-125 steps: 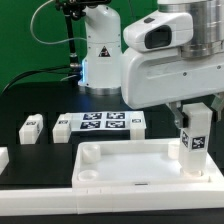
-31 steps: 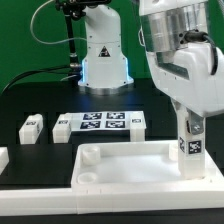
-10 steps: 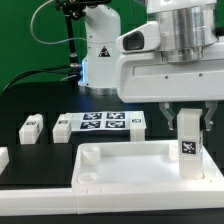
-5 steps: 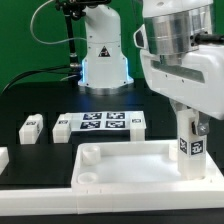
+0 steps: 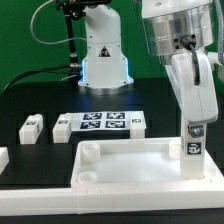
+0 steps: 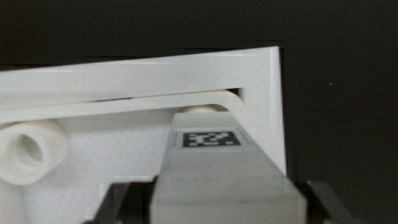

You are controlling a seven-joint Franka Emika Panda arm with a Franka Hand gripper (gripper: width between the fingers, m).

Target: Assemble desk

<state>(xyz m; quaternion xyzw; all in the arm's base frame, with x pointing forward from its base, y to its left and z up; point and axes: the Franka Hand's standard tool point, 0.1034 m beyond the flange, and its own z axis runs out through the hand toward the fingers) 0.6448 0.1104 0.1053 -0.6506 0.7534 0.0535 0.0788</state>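
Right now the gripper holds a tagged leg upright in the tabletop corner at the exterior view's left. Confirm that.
Wrong side. The gripper holds the tagged leg upright in the tabletop corner at the exterior view's right; the exterior view shows it.

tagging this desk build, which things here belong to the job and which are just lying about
Job: tabletop; leg gripped in the fingers, upright at a tabletop corner; loose leg lying apart.
Lying about: marker board; white piece cut off at the exterior view's left edge, cannot tell what it is.
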